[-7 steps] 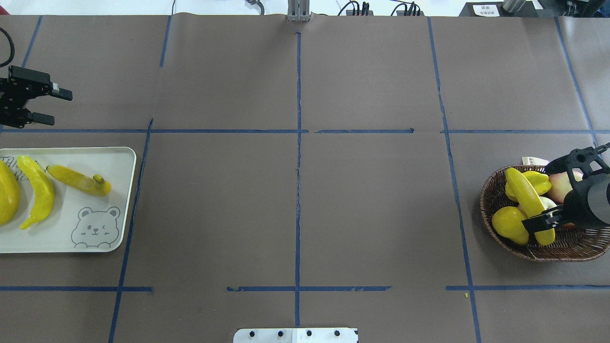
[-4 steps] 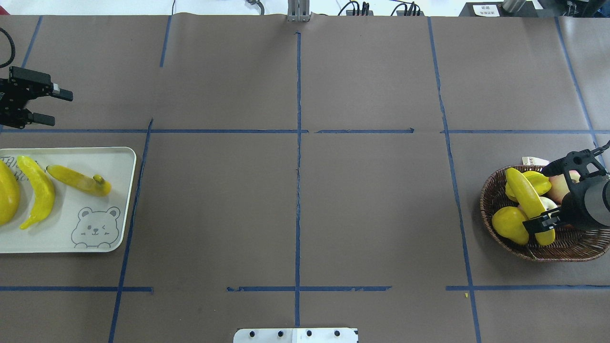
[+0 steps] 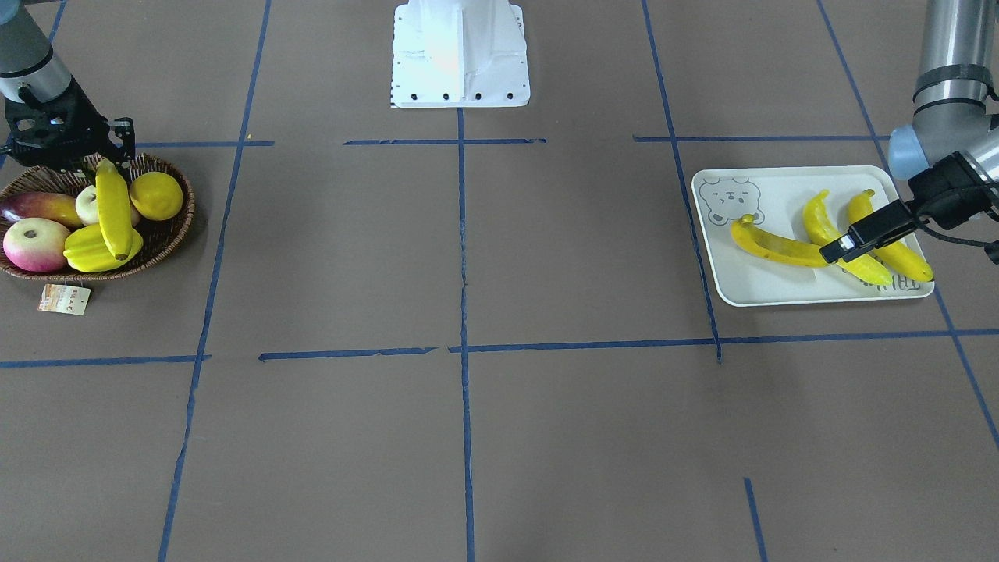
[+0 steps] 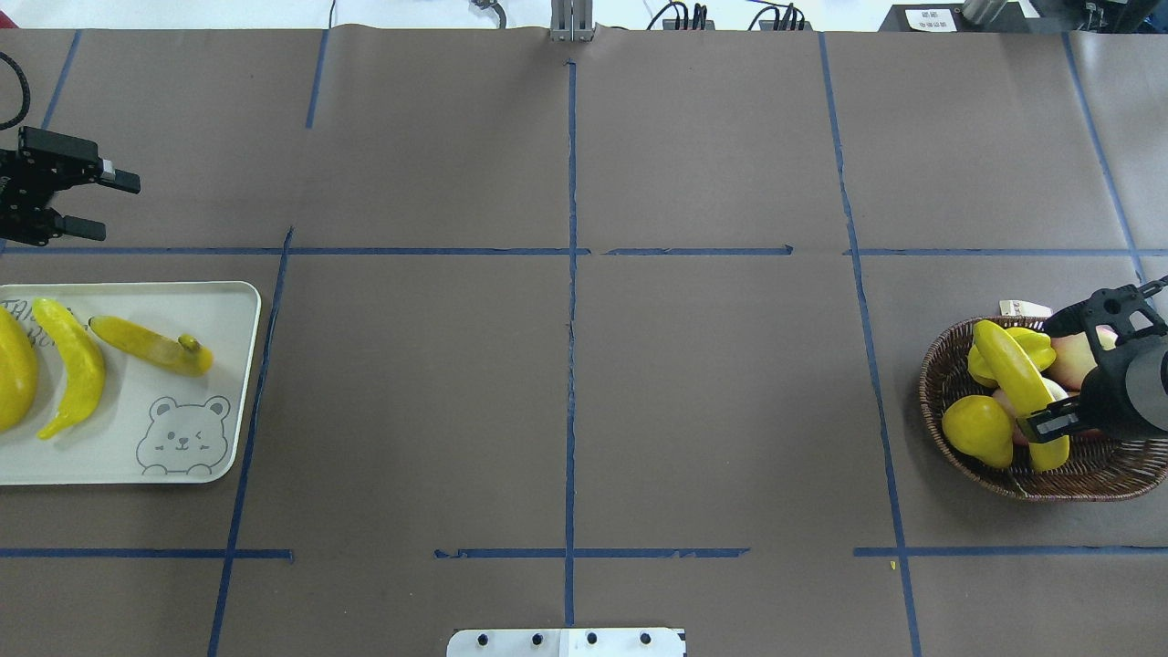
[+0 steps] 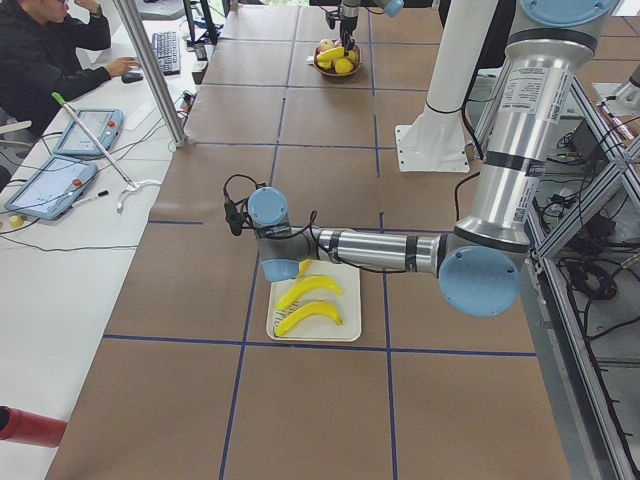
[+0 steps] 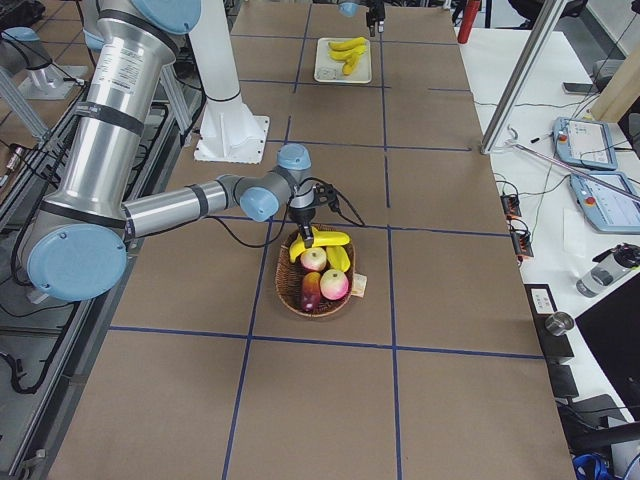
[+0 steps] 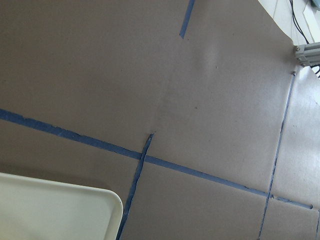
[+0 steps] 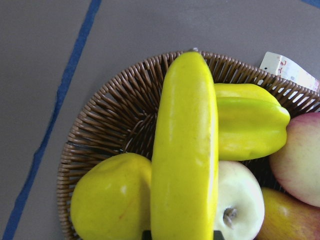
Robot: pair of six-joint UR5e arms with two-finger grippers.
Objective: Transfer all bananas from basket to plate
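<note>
A long yellow banana [image 4: 1008, 370] [image 3: 115, 211] [image 8: 185, 150] lies across the other fruit in the brown wicker basket [image 4: 940, 383] [image 3: 175, 230]. My right gripper [image 4: 1051, 427] [image 3: 97, 156] points down and is shut on the banana near its robot-side end. In the right wrist view, dark fingertips show on both sides of the banana at the bottom edge. Three bananas [image 4: 151, 345] [image 4: 73, 365] [image 4: 14, 370] lie on the pale plate [image 4: 210, 438] [image 3: 749, 289] with the bear drawing. My left gripper [image 4: 119, 208] hangs open and holds nothing, beyond the plate's far edge.
The basket also holds a starfruit [image 4: 1027, 345], a lemon [image 4: 976, 429], a pale apple [image 8: 240, 200] and a pink apple [image 3: 31, 242]. Its paper tag [image 3: 64, 299] lies on the table. The robot base [image 3: 460, 55] stands mid-table. A person [image 5: 50, 50] sits at a side desk.
The right gripper's finger has shifted a little to the right in the overhead view, and the banana has moved slightly with it. The left gripper has barely moved.
</note>
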